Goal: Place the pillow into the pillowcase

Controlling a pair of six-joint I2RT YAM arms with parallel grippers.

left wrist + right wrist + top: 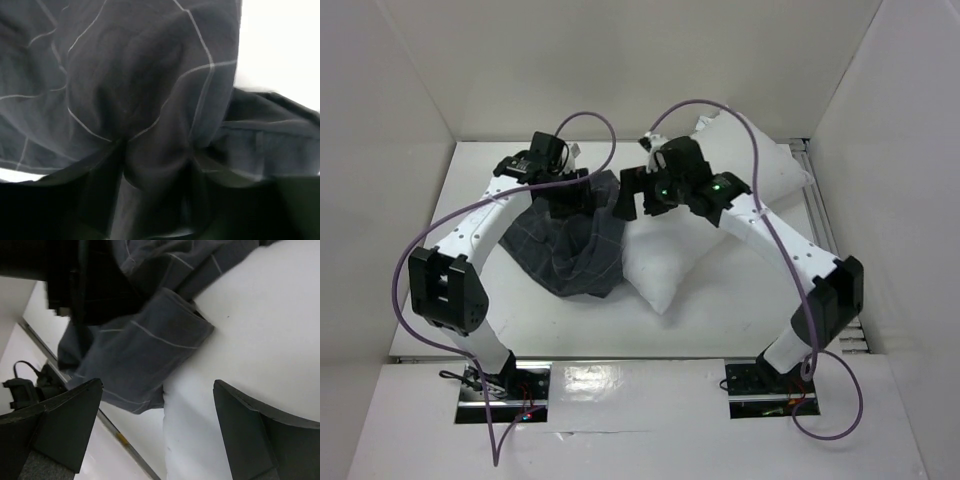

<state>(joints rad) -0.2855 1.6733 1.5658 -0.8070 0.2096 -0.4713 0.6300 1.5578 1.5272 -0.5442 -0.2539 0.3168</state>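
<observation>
Fingers (62, 427) of the right gripper (638, 200) stand wide apart with nothing between them (the wrist view shows only white cushion and a grey hem in the gap). They hover just above the pillow (720, 215), at its left edge.

That pillow lies slantwise on the table (720, 325), one corner pointing to the far right and another toward the arm bases. Nearly all of it shows bare and white, so it is not inside the pillowcase (570, 245). The pillowcase sits in a crumpled heap touching the pillow's left edge, and the right wrist view shows one folded hem (150, 347) resting on the pillow's surface.

On the side of that heap nearer the pillow, the left gripper (568, 190) is down at the cloth's far upper rim. Its wrist view is filled with checked fabric (150, 100) bunched over and around the dark finger shapes, which are blurred; whether they pinch the cloth or merely sit under it cannot be told.

Both white arms bend inward over the table from the near side of the pillow. Purple cables (603, 125) loop above them, one over the pillow. A metal rail (823, 215) runs along the table edge just right of the pillow, and plain white walls (380, 150) close in the space.
</observation>
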